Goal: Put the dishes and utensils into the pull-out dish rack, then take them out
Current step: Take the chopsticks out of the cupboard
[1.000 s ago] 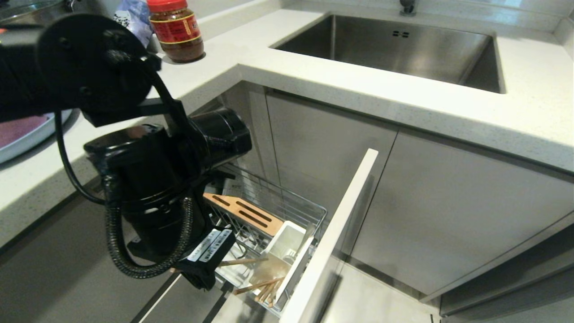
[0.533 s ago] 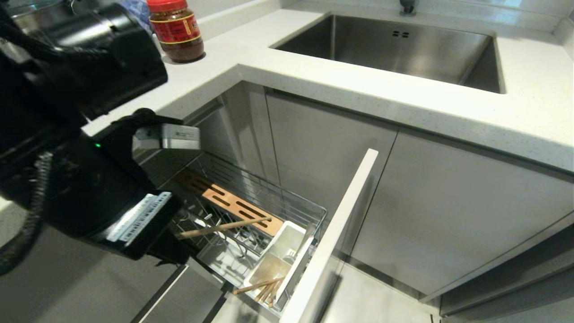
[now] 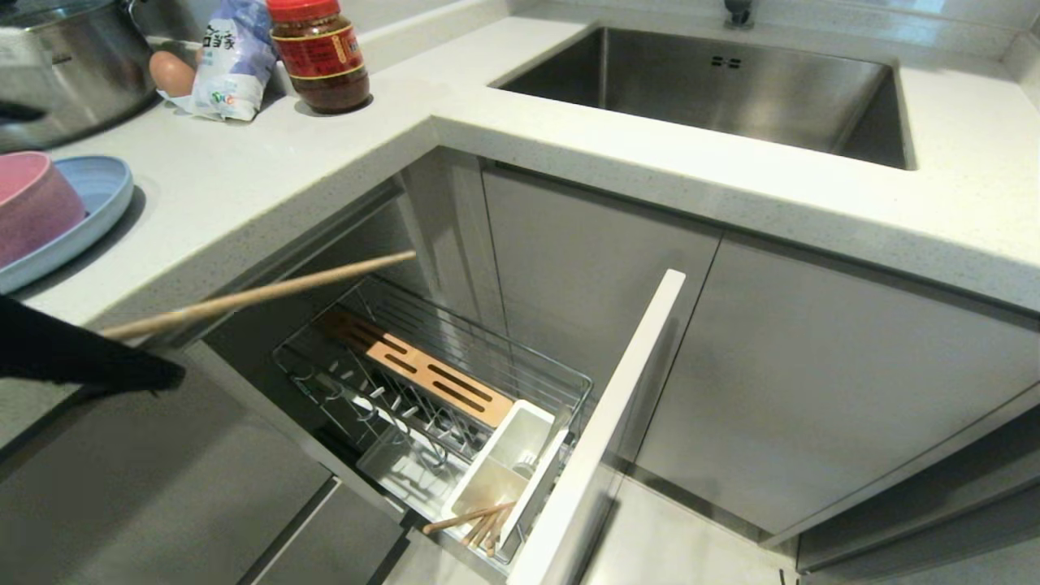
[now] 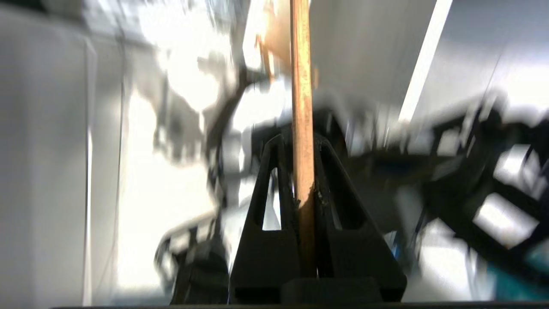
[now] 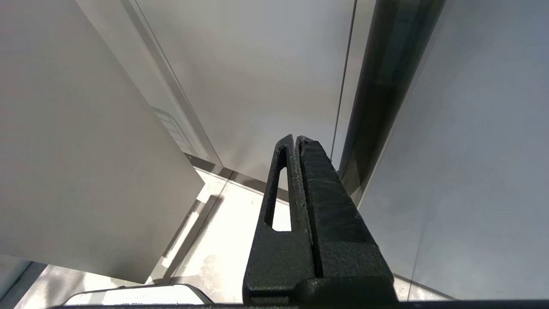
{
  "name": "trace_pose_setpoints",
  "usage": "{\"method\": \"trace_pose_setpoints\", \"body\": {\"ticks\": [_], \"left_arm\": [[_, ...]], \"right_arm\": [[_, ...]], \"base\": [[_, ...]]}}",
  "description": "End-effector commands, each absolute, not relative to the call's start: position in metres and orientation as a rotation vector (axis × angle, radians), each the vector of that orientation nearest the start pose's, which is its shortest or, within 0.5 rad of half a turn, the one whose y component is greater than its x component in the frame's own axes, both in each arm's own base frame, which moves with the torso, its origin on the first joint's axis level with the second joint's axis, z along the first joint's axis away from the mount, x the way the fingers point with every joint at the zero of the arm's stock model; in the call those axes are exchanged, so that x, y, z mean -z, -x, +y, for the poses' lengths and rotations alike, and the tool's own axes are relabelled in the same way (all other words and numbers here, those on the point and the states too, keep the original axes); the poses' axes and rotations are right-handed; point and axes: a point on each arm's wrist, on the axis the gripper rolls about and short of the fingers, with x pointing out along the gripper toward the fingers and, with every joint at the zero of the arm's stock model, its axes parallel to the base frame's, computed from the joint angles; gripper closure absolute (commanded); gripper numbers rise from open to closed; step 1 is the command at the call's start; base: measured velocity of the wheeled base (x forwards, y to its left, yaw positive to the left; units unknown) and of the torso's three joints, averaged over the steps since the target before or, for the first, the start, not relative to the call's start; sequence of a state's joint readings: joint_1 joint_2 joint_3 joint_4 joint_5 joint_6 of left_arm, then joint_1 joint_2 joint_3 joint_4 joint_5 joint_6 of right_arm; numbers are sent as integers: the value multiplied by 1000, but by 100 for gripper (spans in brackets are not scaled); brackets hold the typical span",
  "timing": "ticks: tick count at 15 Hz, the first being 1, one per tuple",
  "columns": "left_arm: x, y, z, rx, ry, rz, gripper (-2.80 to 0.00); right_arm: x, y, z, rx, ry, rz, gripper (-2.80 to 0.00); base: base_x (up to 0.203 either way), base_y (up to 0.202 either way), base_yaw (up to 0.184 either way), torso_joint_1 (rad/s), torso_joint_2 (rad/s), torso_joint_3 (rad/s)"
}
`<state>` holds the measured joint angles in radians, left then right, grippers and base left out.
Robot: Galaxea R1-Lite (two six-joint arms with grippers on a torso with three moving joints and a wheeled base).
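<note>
My left gripper shows at the left edge of the head view, in front of the counter's edge, shut on one wooden chopstick. The chopstick slants up to the right above the pull-out dish rack. In the left wrist view the black fingers pinch the chopstick along its length. More chopstick ends lie in the white utensil cup at the rack's front. The pink bowl sits on the blue plate on the counter. My right gripper is shut and empty, parked near cabinet fronts.
The rack's white front panel stands out into the floor space. A steel pot, an egg, a bag and a red-lidded jar stand on the counter. The sink is at the back right.
My left arm has lifted out of the rack and drawn back to the left with a chopstick in its grip. It no longer covers the pot, bowl and plate.
</note>
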<state>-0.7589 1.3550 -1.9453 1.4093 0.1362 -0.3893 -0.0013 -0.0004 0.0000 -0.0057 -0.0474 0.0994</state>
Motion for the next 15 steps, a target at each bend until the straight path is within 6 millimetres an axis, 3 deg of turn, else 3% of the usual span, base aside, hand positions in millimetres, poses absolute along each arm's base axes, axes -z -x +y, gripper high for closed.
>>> {"method": "trace_pose_setpoints", "body": {"ticks": [1, 6, 11, 15], "left_arm": [[-391, -66, -52, 396, 87, 705, 0], [-409, -52, -23, 220, 235, 472, 0], [-417, -33, 0, -137, 320, 306, 0], [-402, -35, 11, -467, 395, 312, 0]], "right_arm": [[-76, 23, -1, 48, -100, -13, 0], [-76, 23, -1, 48, -100, -13, 0], [-76, 23, -1, 49, -100, -13, 0], [-76, 23, -1, 49, -100, -13, 0]], "base": [[0, 0, 0, 0, 0, 0], [0, 0, 0, 0, 0, 0], [0, 0, 0, 0, 0, 0], [0, 0, 0, 0, 0, 0]]}}
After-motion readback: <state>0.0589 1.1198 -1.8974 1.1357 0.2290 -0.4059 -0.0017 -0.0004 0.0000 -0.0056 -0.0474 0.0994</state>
